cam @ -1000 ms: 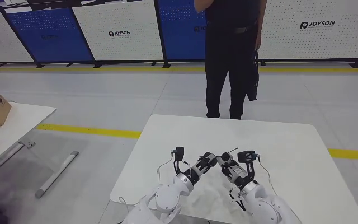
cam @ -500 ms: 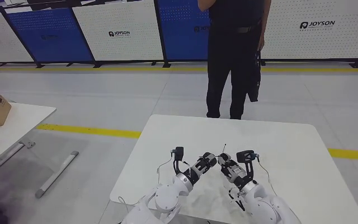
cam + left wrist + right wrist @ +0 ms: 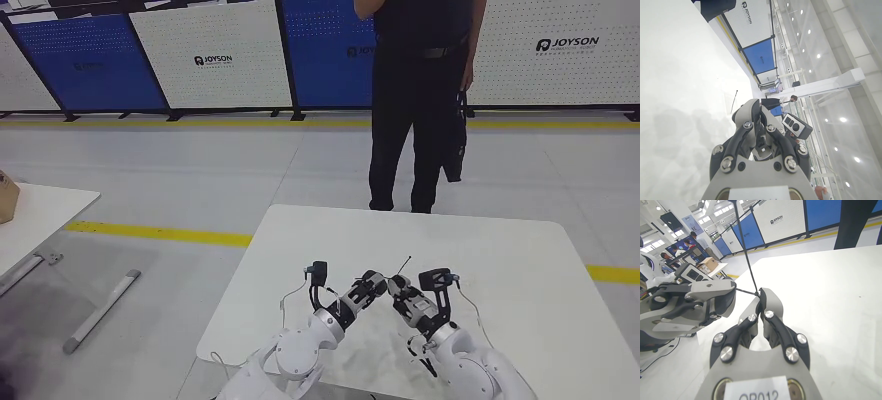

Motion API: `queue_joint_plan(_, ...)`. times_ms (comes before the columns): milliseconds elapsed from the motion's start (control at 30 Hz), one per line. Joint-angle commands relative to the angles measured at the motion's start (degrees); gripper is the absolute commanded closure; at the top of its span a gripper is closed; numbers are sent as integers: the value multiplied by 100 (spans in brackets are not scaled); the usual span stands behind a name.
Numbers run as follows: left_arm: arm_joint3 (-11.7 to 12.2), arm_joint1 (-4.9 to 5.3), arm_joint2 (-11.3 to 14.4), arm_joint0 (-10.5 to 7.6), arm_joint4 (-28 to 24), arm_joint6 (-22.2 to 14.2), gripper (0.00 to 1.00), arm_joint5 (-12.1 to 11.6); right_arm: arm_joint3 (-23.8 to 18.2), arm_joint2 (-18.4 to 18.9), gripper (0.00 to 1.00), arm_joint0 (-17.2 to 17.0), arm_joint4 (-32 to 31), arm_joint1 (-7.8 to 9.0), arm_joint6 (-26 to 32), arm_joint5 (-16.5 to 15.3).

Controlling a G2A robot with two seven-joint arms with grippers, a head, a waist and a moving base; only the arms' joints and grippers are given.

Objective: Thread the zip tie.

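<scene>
A thin black zip tie [image 3: 745, 249] is held between both grippers well above the white table [image 3: 500, 260], near its front edge. My right gripper [image 3: 760, 292] is shut on the tie where the strands cross, and the long free end [image 3: 403, 266] rises from there. My left gripper [image 3: 733, 289] is shut on a short strand that runs across to the right one. In the top view the left gripper [image 3: 378, 282] and right gripper [image 3: 395, 288] nearly touch tip to tip. From the left wrist view, the left gripper [image 3: 759, 105] is shut and the zip tie [image 3: 734, 102] shows beyond it.
Bare white tabletop spreads to the far side and to the right of the grippers. The table's left edge [image 3: 240, 290] is close to the left arm. A second table with a cardboard box [image 3: 5, 195] stands far off to the left.
The tie's free end has swung from leaning right to standing nearly upright. The right gripper has shifted slightly toward the left gripper. It has closed, and the left stays shut.
</scene>
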Motion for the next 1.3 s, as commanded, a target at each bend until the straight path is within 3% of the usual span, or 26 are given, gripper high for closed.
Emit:
queue_joint_plan(0,-5,-2,3,-1,-21,1,100,-13,12,-3,100,4,-5,1,16,1)
queue_joint_plan(533,-41,-9,-20,17,-201,-1,100,-187,108,-59,100,58,-52,1,126,-34)
queue_joint_plan(1267,-232,11,-98,179,-305,-23,100,-433,269,-104,100,98,-48,-3,126,-77)
